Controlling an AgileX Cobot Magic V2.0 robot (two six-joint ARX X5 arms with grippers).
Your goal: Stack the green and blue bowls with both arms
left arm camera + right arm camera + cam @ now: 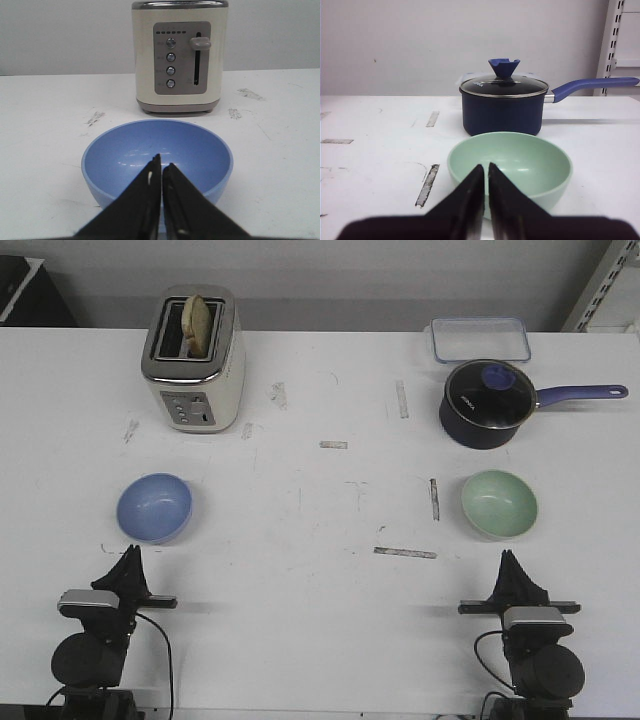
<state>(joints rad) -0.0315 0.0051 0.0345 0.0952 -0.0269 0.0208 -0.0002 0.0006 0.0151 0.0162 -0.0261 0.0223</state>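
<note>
White table seen from the front. Blue bowl sits left of centre in the frame, upright and empty; green bowl sits right of centre, upright and empty, well apart from the blue one. Left gripper at lower left, just below the blue bowl, not touching it; in the left wrist view its fingers are pressed nearly together with only a thin slit between them, nothing gripped, and the blue bowl lies right behind the tips. Right gripper at lower right, just below the green bowl, apart from it; in the right wrist view the fingers are likewise clenched to a thin slit, holding nothing, green bowl directly behind. Cream toaster with bread in a slot at upper left, above the blue bowl. Dark blue saucepan with glass lid at upper right, handle pointing right, above the green bowl. Clear lidded container just above the saucepan. Scuffs and tape marks on the table.
</note>
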